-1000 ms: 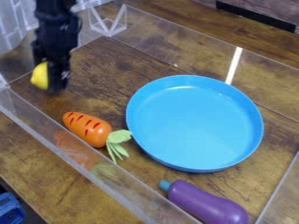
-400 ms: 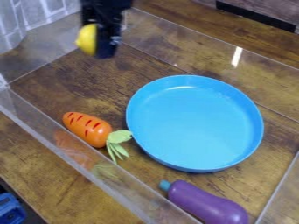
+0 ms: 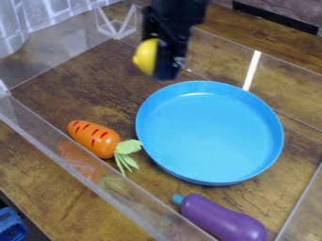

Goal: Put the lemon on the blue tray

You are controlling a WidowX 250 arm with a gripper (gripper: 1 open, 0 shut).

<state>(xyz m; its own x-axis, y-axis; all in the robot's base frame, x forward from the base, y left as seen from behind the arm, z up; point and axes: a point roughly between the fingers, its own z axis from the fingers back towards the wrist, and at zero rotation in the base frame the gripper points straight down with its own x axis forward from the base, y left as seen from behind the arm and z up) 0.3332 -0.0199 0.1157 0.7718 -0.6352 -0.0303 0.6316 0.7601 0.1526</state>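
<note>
My black gripper (image 3: pixel 161 58) hangs above the table near the top middle, shut on the small yellow lemon (image 3: pixel 147 56), which shows at its left side. The lemon is lifted clear of the wood. Just below and to the right lies the large round blue tray (image 3: pixel 209 130), with nothing on it. The lemon hovers over the wood beside the tray's upper-left rim.
An orange carrot (image 3: pixel 94 137) with green leaves lies left of the tray. A purple eggplant (image 3: pixel 223 220) lies near the bottom edge. Clear plastic walls (image 3: pixel 51 141) fence the wooden work surface at the left and front.
The gripper has carried the lemon from the left side of the table rightward and upward in view, and now it is close to the tray's upper-left rim.
</note>
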